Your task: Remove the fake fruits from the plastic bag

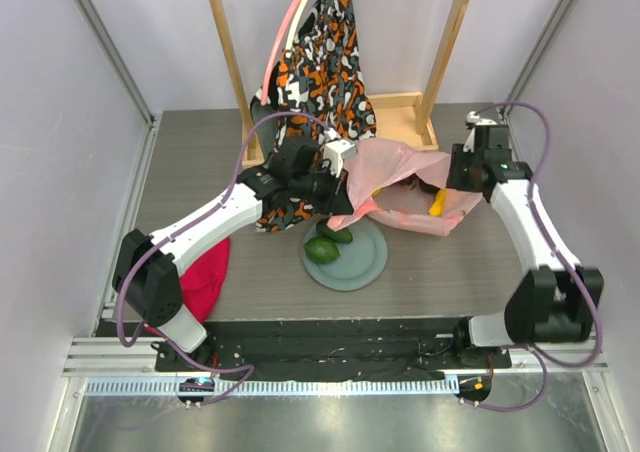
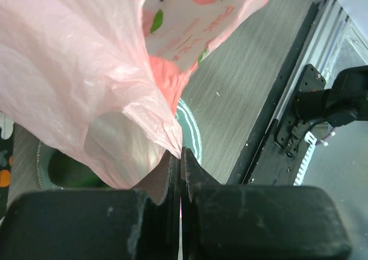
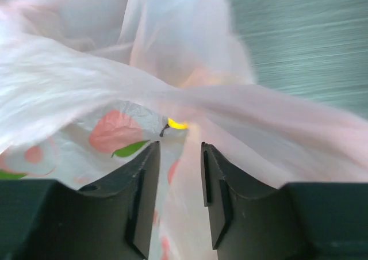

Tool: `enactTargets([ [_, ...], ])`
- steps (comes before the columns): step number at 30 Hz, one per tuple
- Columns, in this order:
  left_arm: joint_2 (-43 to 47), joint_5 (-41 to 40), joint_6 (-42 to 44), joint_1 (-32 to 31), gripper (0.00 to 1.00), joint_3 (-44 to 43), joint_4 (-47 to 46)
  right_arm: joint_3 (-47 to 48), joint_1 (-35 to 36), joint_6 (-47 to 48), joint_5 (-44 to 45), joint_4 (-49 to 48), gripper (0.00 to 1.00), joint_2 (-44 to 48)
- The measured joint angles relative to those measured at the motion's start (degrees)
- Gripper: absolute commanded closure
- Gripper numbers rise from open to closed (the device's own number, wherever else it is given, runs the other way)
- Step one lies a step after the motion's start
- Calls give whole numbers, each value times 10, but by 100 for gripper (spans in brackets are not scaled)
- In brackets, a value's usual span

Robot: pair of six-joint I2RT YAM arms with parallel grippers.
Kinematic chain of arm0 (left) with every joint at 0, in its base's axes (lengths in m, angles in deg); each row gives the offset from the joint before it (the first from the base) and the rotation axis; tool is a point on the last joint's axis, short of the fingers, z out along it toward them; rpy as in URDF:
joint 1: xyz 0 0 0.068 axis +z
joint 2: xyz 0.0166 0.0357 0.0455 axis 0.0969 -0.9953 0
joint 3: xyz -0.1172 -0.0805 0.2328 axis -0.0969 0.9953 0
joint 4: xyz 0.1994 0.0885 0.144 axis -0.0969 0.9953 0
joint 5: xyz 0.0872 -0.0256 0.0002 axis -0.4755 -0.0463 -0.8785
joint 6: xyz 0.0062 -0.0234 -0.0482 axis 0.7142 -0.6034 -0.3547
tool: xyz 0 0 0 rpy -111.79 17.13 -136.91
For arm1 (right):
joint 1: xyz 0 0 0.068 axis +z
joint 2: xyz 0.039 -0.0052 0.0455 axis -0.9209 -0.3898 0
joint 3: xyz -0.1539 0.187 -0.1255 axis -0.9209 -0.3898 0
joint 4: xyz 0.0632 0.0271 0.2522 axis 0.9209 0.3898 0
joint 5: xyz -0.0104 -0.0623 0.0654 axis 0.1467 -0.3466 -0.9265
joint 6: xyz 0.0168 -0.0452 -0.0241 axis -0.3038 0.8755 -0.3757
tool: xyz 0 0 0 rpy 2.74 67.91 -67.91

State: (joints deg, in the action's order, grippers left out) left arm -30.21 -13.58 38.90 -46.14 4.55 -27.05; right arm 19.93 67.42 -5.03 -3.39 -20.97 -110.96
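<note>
The pink plastic bag (image 1: 400, 187) lies crumpled at mid-table, its left edge lifted. My left gripper (image 1: 340, 187) is shut on that edge; in the left wrist view the bag film (image 2: 86, 70) comes out of the closed jaws of the gripper (image 2: 181, 155). Two green oval fruits (image 1: 322, 250) (image 1: 341, 235) lie on the plate. An orange-yellow fruit (image 1: 437, 203) shows inside the bag, with a dark shape (image 1: 415, 184) beside it. My right gripper (image 1: 455, 172) is at the bag's right side. In the right wrist view it (image 3: 180, 146) is open, with bag film (image 3: 86, 81) between the fingers and a yellow fruit (image 3: 178, 123) just ahead.
The grey-green plate (image 1: 362, 262) sits in front of the bag; its rim shows in the left wrist view (image 2: 194, 130). A red cloth (image 1: 205, 277) lies at the left. A patterned garment (image 1: 320, 62) hangs on a wooden rack (image 1: 400, 107) at the back.
</note>
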Motion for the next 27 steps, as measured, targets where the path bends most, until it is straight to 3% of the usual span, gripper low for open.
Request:
enactTargets([
  [4,0,28,12,-10,100,-1,4,-12,-16,-2,24,26,57,105],
  [10,-5,61,43,-35,100,-46,33,-41,-71,12,61,49,55,158],
  [17,-7,77,58,-39,100,-110,43,-51,-89,54,33,61,46,183],
  [20,-10,81,57,-39,100,-118,45,-71,-96,63,48,66,54,182],
  [25,-12,92,57,-39,100,-127,51,-55,-210,89,73,90,58,180],
  [26,-12,94,57,-39,100,-128,51,-42,-236,97,75,92,57,180],
  [27,-12,96,56,-39,100,-128,52,-27,-256,108,80,93,50,180],
])
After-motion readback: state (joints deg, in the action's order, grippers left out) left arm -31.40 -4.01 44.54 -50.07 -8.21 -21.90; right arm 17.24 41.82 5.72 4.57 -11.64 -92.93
